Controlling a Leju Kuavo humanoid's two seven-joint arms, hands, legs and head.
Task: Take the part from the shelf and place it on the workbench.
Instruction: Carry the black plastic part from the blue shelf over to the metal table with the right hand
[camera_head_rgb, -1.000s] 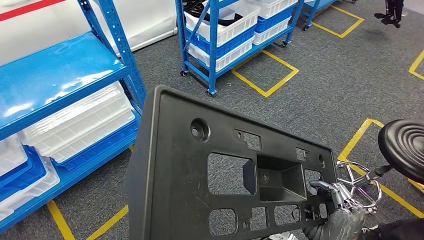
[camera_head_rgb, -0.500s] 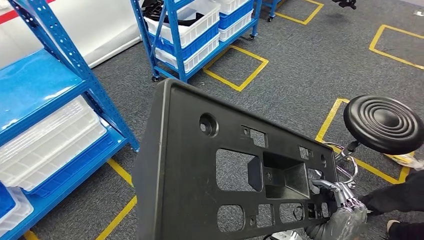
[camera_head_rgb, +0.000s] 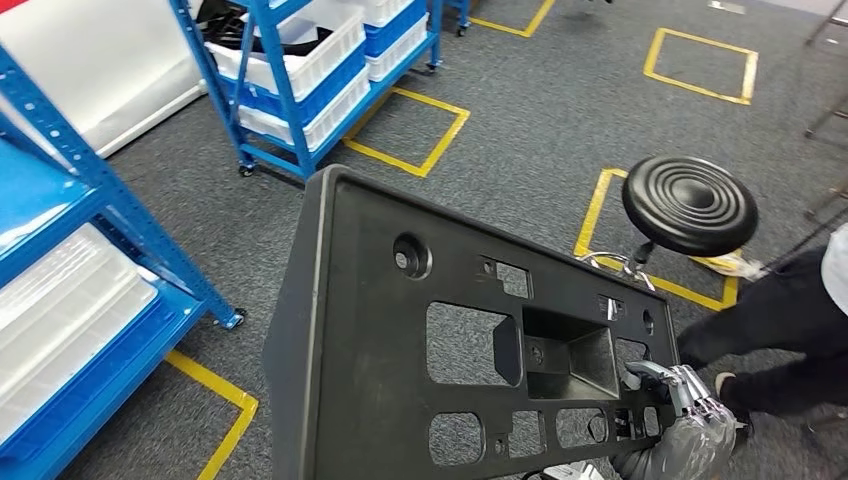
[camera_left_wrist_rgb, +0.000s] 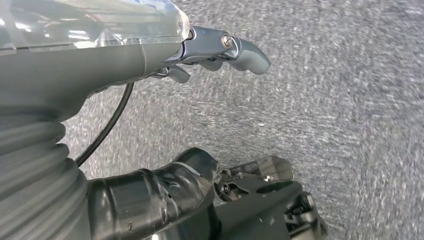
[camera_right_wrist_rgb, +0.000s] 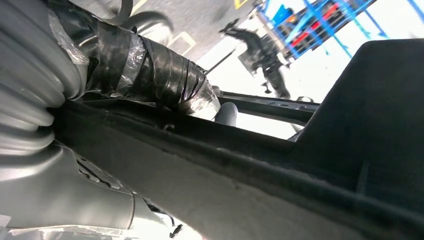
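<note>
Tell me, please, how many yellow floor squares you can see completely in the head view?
2 full squares: one beside the wheeled blue shelf, one near the upper right. Another by the black stool is partly hidden; others are cut off at the edges.

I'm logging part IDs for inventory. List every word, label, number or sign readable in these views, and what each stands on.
None can be read.
Large black plastic panel with cut-outs, held by the right hand: no label or number shows.
White plastic bins on the blue metal shelf: no legible marking.
Yellow tape squares on the grey carpet: outlines only, no text.
Left hand: no marking.
</note>
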